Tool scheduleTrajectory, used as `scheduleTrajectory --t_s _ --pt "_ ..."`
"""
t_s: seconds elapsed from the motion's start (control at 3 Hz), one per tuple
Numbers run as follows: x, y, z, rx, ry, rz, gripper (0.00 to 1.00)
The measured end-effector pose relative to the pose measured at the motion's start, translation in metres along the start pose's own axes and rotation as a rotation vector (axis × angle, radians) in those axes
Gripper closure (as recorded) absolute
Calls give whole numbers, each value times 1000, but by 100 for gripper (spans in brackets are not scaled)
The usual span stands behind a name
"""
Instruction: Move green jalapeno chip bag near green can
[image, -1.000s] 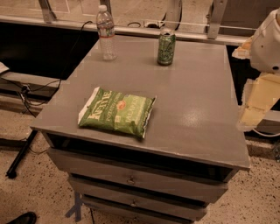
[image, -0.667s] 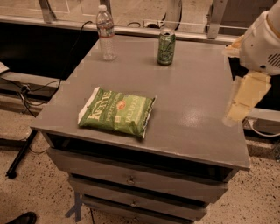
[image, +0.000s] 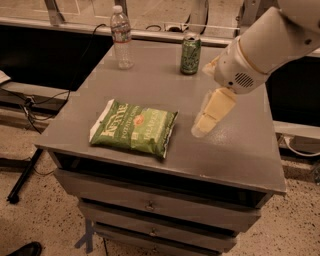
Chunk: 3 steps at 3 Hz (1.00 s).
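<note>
Hovering between the bag (image: 134, 127) and the table's (image: 240, 150) right edge, the pincer (image: 201, 128) is open; can (image: 190, 54) stands at back edge.

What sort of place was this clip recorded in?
Probably a lab or workshop, not a home: a grey drawer cabinet serves as the table, and loose cables trail over a speckled hard floor. The gripper hovers beside the green jalapeno chip bag, with the green can behind.

Grey drawer cabinet (image: 150, 205) on speckled floor (image: 40, 220), dark panels (image: 50, 55) behind.
</note>
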<state>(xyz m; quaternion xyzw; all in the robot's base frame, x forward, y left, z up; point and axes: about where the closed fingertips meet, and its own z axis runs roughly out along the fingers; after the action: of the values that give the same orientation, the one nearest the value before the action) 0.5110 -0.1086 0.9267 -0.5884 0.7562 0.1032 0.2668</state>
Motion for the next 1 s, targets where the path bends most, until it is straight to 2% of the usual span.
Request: scheduleTrajectory --t_s 0.33,0.67,1.0 --pt "-23 5 43 -52 -78 36 0" --pt "-36 6 80 -88 -118 75 0" --pt "-41 11 104 -120 -132 113 15"
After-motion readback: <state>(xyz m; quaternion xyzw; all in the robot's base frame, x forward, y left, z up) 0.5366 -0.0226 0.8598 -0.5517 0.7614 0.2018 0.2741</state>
